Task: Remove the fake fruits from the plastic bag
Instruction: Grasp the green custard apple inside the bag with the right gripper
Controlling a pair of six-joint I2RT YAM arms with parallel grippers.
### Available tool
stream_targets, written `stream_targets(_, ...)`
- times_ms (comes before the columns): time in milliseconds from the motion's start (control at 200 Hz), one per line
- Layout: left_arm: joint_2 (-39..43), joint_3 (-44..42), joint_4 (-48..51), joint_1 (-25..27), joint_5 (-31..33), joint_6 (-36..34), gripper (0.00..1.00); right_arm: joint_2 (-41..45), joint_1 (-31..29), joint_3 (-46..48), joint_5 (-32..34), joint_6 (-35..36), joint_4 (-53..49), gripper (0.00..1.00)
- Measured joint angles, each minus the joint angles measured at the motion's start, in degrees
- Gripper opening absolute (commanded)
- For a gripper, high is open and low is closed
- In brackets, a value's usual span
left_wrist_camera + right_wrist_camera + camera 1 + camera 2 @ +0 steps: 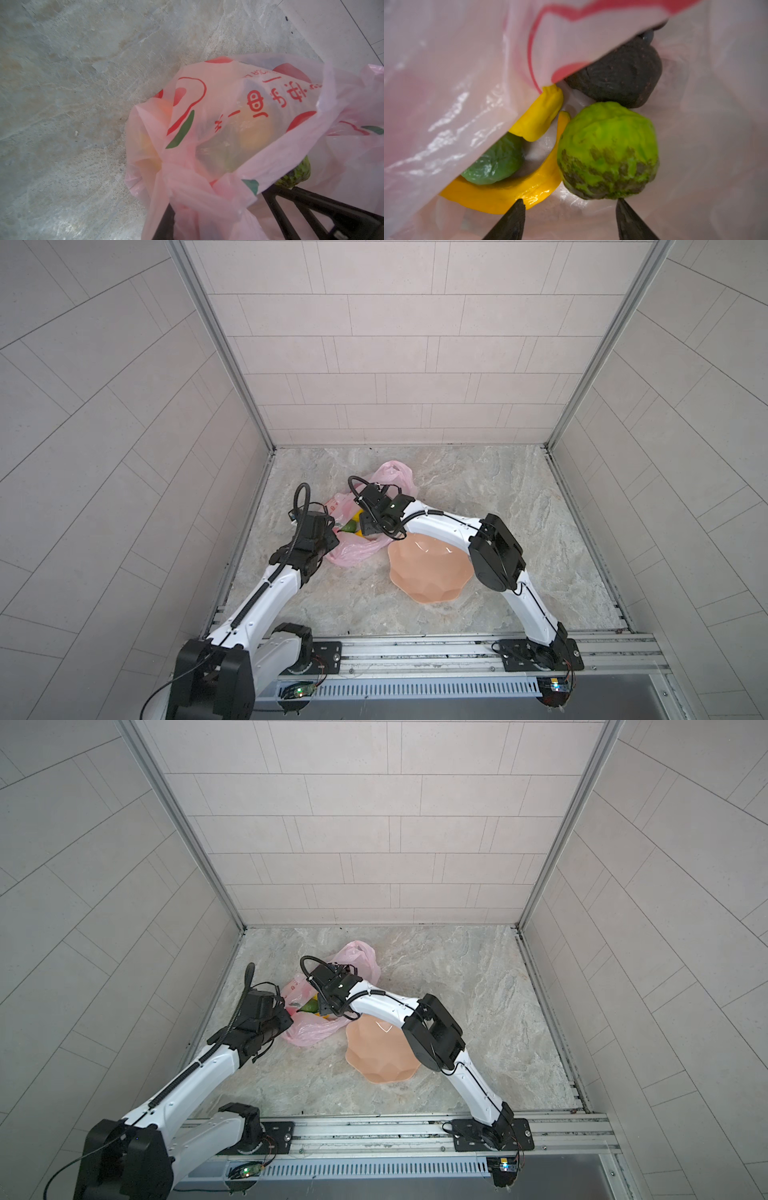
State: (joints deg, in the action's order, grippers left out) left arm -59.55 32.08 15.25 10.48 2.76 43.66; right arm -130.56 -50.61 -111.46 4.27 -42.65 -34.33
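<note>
no fake fruits (608, 149) are out yet; the dish (424, 572) sits bare. left end effector (216, 207) clamps the plastic bag (228, 99) rim, right end effector (569, 201) gapes inside it.

Half under the plastic bag (446, 104): banana (500, 197), darker green ball (496, 164), dark fruit (618, 79).

The plastic bag (224, 87) bears a line of large red Chinese characters (268, 99). They appear upside down and creased in the left wrist view, so they cannot be read with certainty. Beside them runs a row of small red Latin capitals (257, 74), cut off by a fold and unreadable.
</note>
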Motion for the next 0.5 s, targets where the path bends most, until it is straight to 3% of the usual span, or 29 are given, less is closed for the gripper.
stream_targets(495, 0.2, -0.52, -0.44, 0.0, 0.04, 0.0, 0.19, -9.01, 2.91, -13.29, 3.1, -0.9, -4.39, 0.68)
